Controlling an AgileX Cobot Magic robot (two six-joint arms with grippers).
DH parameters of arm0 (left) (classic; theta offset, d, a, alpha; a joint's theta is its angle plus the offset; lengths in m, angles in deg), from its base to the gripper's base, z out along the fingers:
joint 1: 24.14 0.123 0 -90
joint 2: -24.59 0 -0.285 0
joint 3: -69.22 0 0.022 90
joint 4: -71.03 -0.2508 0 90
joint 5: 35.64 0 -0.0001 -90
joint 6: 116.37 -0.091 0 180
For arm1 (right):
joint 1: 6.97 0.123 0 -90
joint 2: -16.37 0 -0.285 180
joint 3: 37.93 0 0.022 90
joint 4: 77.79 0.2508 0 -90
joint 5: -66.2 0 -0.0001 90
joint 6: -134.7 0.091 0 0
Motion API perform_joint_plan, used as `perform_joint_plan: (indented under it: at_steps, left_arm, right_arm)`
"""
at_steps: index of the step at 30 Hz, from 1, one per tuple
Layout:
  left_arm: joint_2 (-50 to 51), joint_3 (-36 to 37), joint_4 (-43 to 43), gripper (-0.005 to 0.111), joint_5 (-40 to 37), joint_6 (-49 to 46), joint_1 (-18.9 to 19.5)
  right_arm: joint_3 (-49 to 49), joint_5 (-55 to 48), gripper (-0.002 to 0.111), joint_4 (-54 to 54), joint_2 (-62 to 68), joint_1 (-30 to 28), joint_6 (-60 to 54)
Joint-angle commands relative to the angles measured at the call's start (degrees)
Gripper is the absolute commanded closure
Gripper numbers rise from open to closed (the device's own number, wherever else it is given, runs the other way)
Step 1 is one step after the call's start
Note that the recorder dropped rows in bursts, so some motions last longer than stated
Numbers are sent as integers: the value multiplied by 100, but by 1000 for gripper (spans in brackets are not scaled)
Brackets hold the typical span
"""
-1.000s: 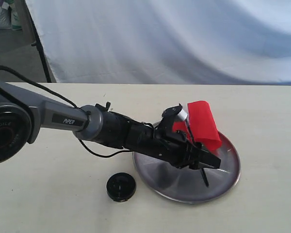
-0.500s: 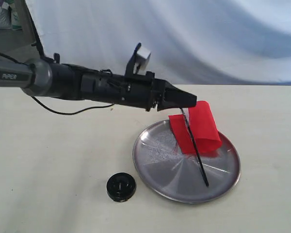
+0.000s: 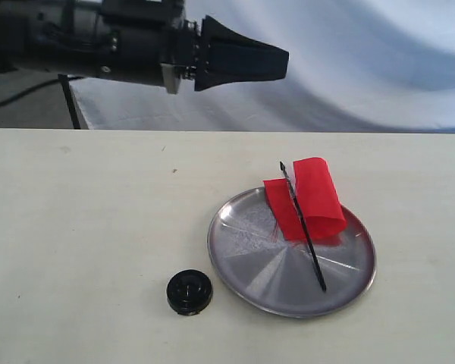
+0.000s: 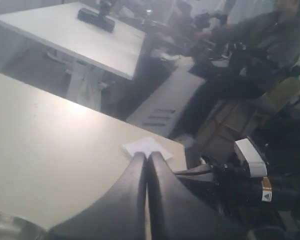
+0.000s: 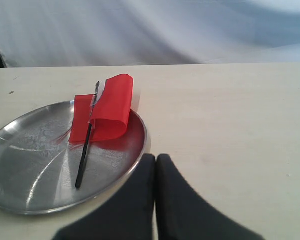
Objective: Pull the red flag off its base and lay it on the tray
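Both pressed together, gripping nothing: my left end effector (image 3: 282, 61) hangs high over the counter (image 3: 91, 220), my right end effector (image 5: 156, 158) low, just short of the tray (image 3: 246, 265). The red flag (image 3: 318, 199) lies in that tray, ahead of the right end effector; the base (image 3: 189, 292) stands on the counter below the left one, just beside the rim.

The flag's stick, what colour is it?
The stick is black, clearest in the right wrist view.

The cream table (image 3: 98, 227) carries the tray (image 3: 243, 265) and the base (image 3: 189, 292).
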State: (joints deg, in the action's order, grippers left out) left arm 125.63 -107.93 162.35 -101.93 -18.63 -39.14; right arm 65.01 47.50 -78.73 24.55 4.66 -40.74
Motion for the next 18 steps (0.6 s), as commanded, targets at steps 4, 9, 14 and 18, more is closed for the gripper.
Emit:
perform_joint_plan:
  at_steps: [4, 9, 14, 18]
  left_arm:
    - [-2168, 1182, -813, 107, 1609, -96, 15]
    - [-3626, 2164, -1386, 107, 2948, -68, 15]
    - [-4957, 3209, -1509, 107, 3986, -41, 15]
    - [-5767, 3820, -1509, 107, 4146, -41, 15]
  right_arm:
    - [-16, 32, 108, -51, -39, -2, -9]
    - [-16, 32, 108, -51, -39, -2, -9]
    - [-16, 32, 108, -51, -39, -2, -9]
    - [-16, 32, 108, -51, -39, -2, -9]
